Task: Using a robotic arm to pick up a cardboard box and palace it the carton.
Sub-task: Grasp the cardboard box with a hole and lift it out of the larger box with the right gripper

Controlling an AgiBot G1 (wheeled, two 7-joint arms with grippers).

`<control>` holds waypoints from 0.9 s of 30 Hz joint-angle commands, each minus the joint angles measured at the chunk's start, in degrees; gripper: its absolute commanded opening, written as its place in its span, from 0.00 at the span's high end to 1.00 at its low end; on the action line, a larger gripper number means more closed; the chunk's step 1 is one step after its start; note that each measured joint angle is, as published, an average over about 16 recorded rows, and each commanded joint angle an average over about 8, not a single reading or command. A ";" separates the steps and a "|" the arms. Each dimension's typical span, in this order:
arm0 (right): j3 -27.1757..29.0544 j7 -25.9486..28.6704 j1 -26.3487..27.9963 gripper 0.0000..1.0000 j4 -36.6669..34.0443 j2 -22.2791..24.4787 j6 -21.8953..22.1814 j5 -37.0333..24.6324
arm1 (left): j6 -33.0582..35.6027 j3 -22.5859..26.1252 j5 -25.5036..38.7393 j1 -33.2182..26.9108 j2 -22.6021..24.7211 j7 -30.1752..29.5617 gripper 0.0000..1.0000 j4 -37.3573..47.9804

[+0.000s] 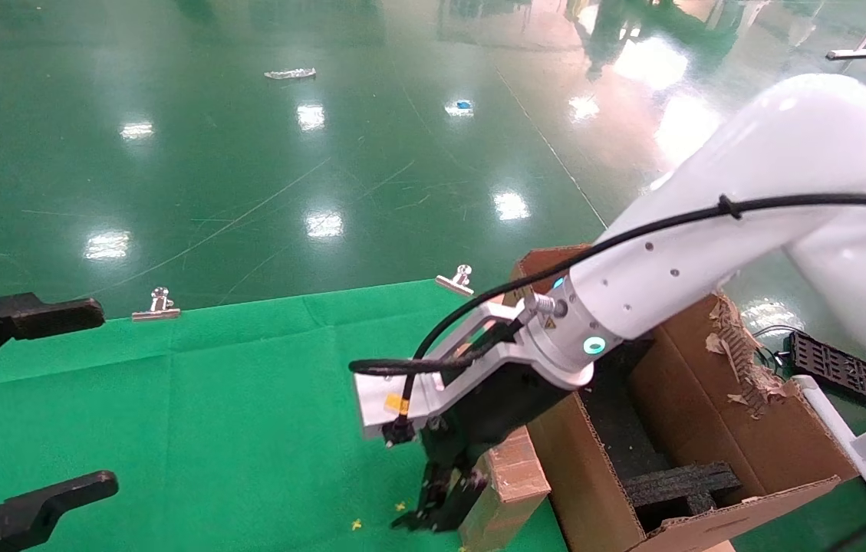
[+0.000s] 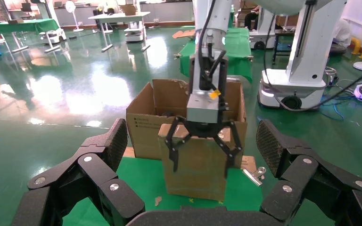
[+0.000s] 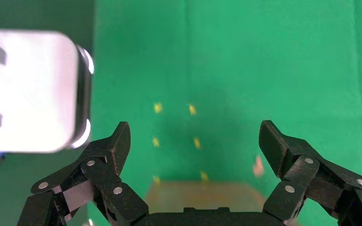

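The small cardboard box stands upright on the green cloth, against the outer wall of the large carton. My right gripper, on the white arm, is open and lowered beside the box. Its black fingers hang in front of the box's broad face, holding nothing. The left wrist view shows the right gripper, the box and the carton behind them. In the right wrist view the right gripper is spread wide over the cloth beside the box. My all-black left gripper is open and empty at the table's left.
Black foam inserts lie inside the carton, whose right flap is torn. Metal clips hold the green cloth at the table's far edge. Small yellow marks are on the cloth. A black tray lies right of the carton.
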 commanded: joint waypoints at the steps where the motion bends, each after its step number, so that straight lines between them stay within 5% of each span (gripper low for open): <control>1: -2.65 1.42 2.31 0.00 0.01 -0.29 -0.04 -1.54 | 0.00 0.01 -0.01 0.00 0.00 0.00 0.00 0.00; 15: -20.09 7.36 20.22 0.00 0.09 -0.40 -0.35 -1.41 | -0.03 0.07 -0.05 -0.01 -0.03 0.03 0.00 0.00; 27: -34.99 11.23 27.08 0.00 0.10 -3.70 0.44 0.77 | -0.05 0.12 -0.08 -0.02 -0.05 0.06 0.00 0.00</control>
